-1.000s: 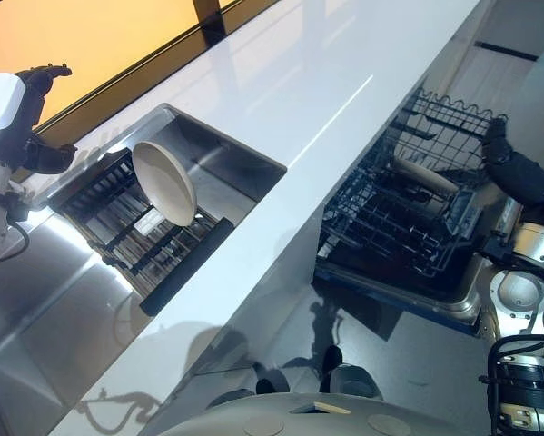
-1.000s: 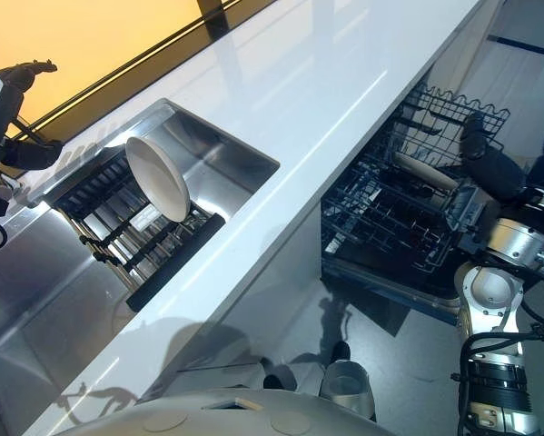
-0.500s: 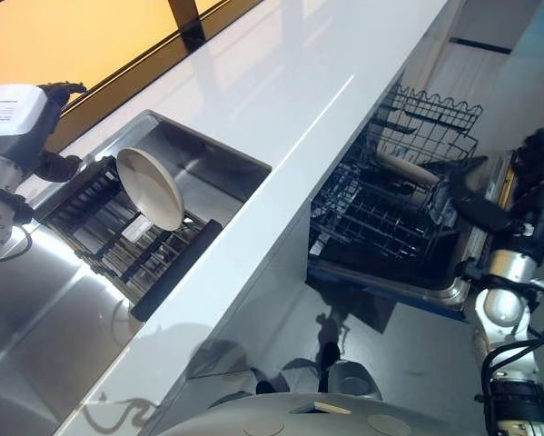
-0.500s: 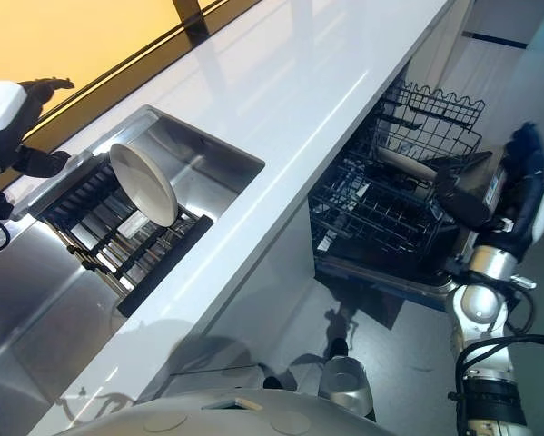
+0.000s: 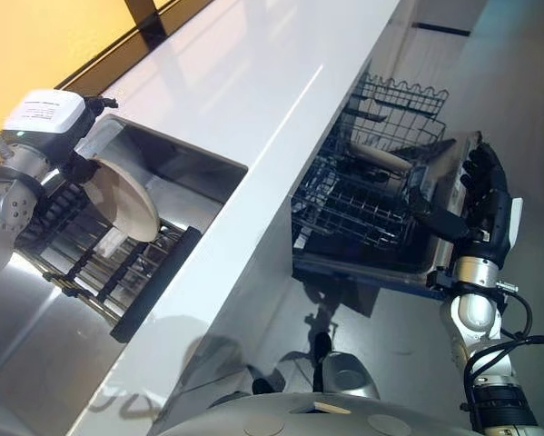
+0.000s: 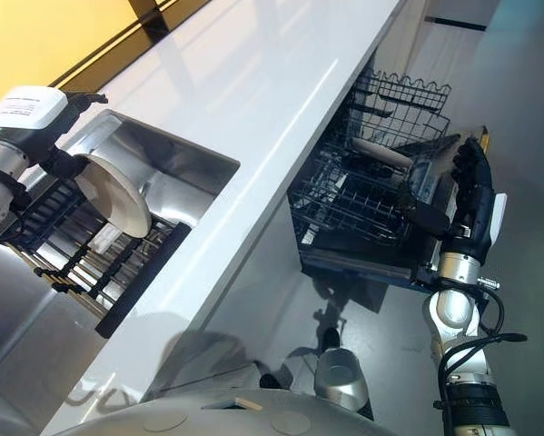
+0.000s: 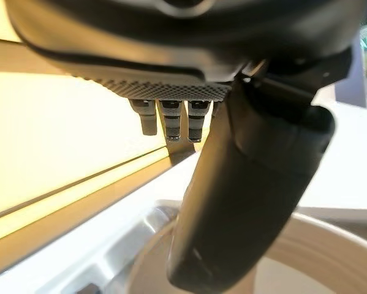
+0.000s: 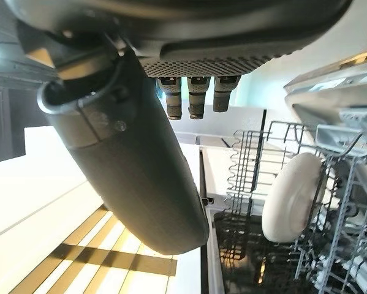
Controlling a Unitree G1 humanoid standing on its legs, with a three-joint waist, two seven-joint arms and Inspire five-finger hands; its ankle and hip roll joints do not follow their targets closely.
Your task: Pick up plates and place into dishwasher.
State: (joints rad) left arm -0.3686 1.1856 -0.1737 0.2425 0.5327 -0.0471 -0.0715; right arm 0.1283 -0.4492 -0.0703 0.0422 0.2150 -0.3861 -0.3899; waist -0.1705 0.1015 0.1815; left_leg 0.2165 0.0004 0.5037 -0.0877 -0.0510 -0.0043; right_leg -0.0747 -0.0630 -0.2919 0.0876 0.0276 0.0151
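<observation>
Plate (image 5: 122, 200) tilted on edge in sink rack (image 5: 117, 268), left hand (image 5: 76, 163) at its rim, fingers relaxed.

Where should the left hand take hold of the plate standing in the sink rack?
Probably by the plate's upper rim, from above: it stands on edge in the rack, its lower edge between the bars. The left hand is at that rim.

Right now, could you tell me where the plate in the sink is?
The plate stands on edge in the drying rack inside the sink, on the robot's left, beside the left hand.
</observation>
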